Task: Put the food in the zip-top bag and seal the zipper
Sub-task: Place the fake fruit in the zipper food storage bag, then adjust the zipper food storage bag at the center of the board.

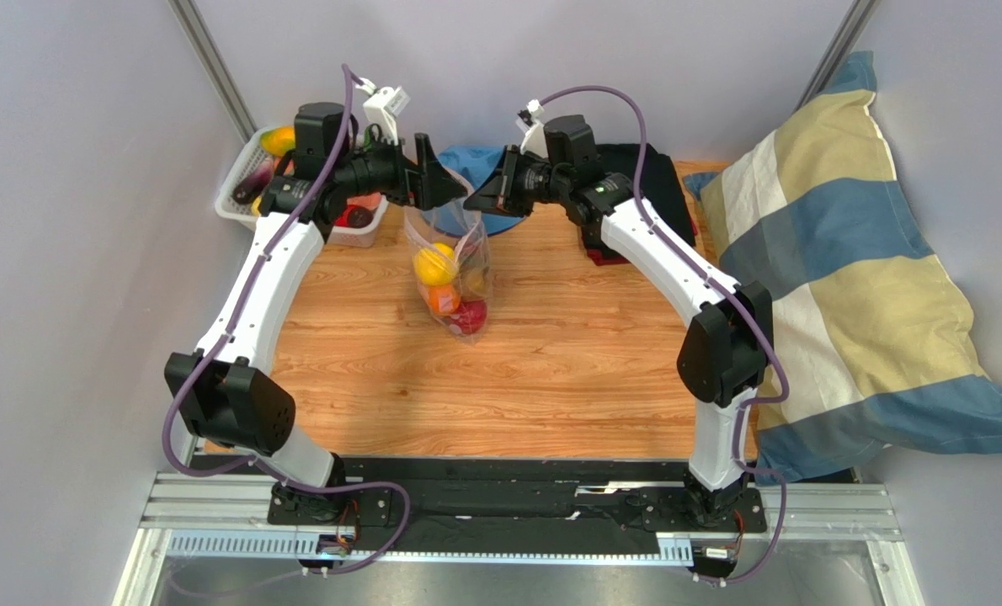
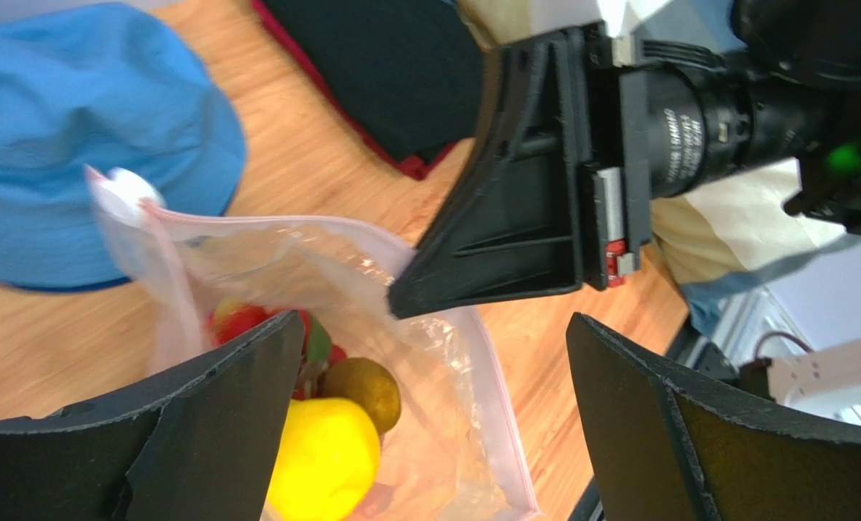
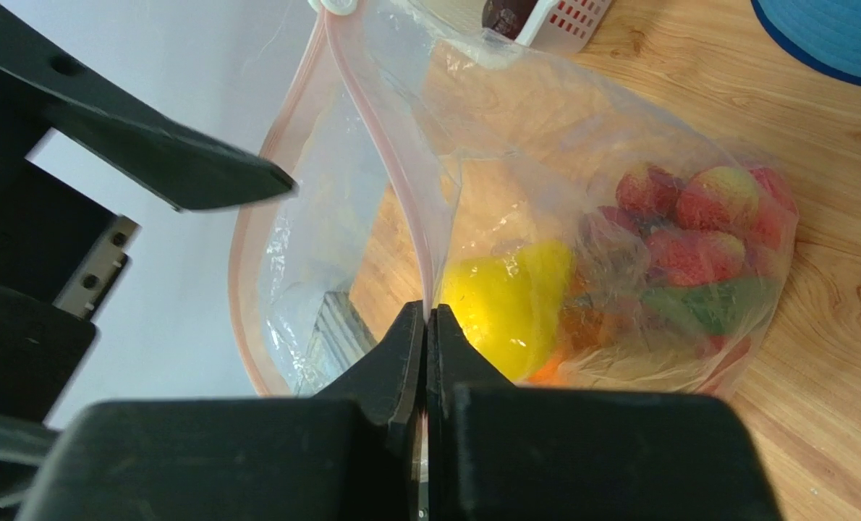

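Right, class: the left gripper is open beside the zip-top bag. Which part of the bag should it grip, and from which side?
Probably the zipper's free lip, which bows out toward the left gripper. The right gripper is shut on the opposite lip, holding the zip-top bag mouth-up and open, with the food low inside. Come from the left arm's side, one finger inside the mouth.

A clear, crinkly bag point(image 1: 473, 248) stands upright just above the centre of the overhead view, its mouth open. Inside sit glossy toy fruits point(image 1: 437, 264): yellow on top, orange and red beneath. Its thin pinkish zipper point(image 2: 283, 221) is unsealed.
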You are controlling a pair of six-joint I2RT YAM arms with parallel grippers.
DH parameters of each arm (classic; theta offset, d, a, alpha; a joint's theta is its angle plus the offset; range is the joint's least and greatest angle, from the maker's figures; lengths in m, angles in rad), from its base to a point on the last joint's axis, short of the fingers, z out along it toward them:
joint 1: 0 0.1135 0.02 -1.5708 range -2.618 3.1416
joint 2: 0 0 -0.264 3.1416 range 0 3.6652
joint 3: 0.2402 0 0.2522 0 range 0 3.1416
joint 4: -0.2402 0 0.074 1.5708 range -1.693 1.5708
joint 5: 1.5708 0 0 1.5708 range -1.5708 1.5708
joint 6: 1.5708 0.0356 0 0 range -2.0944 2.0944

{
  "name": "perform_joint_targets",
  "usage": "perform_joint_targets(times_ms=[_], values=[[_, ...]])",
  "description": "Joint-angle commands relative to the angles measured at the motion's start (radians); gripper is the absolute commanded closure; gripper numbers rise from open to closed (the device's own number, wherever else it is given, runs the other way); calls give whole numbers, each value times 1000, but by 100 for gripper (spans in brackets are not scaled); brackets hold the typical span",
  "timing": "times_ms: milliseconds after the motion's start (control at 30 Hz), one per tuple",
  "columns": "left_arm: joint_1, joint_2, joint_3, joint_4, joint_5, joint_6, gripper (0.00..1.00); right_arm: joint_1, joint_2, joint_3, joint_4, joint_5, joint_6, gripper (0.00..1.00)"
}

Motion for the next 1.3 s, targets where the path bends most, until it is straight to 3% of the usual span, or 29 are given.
perform_joint_targets(times_ms=[0,133,267,633,933,1267], values=[[39,-58,140,-74,-165,31,1,5,-68,-7,22,7,-33,100],[54,-10,209,-238,-290,98,3,4,-70,-10,30,-1,-27,100],[54,19,195,-269,-278,65,4,11,-79,-33,50,-2,-14,100],[36,171,263,-266,-160,-196,3,99,-102,-65,65,50,-57,100],[-10,177,255,-257,-154,-227,14,151,-74,2,44,162,-68,100],[-1,57,150,-333,-374,-213,15,177,-67,32,28,288,-56,100]])
